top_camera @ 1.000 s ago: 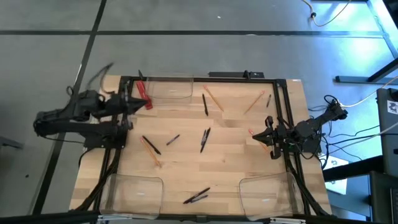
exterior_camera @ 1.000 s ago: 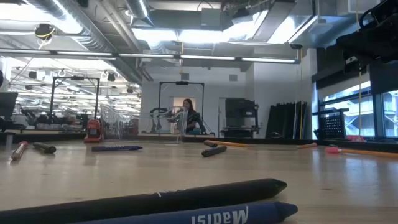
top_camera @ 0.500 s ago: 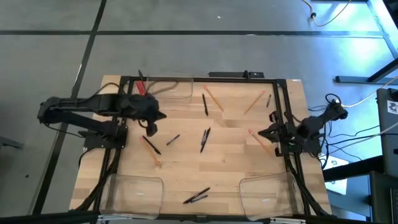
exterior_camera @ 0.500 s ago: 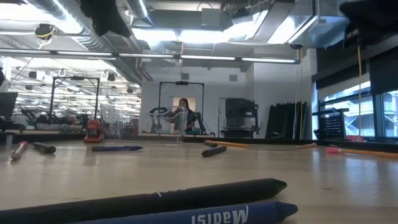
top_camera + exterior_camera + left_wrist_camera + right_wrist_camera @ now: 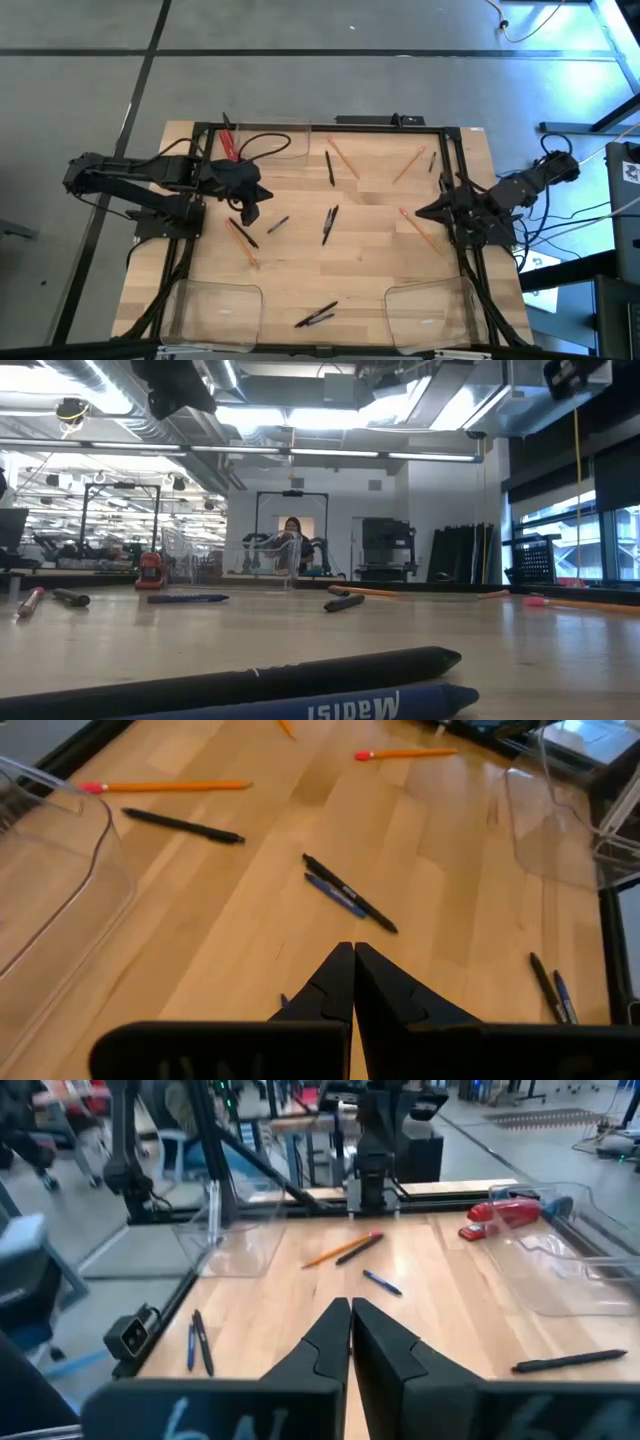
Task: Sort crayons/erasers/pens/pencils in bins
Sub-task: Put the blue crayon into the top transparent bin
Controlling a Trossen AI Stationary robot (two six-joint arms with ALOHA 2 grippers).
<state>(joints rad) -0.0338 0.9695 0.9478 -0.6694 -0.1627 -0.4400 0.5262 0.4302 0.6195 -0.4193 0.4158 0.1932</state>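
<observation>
Black pens, orange pencils and a bluish crayon lie scattered flat on the wooden table. A pen and a crayon lie side by side at mid-table, another such pair near the front edge. Three clear bins stand at the far left, near left and near right. My left gripper hangs shut above the table's left part, slanting down, holding nothing. My right gripper is shut and empty at the right side. No erasers show.
A red stapler lies at the far-left bin. A black frame runs round the table's edges, with cables along both sides. Bare wood lies between the scattered sticks. In the room beyond, a person sits far off.
My left gripper has swung from the far-left corner by the red stapler toward the table's middle and near side, tipping down and rolling. My right gripper has risen at the right side. Both stay shut. Nothing on the table has moved.
</observation>
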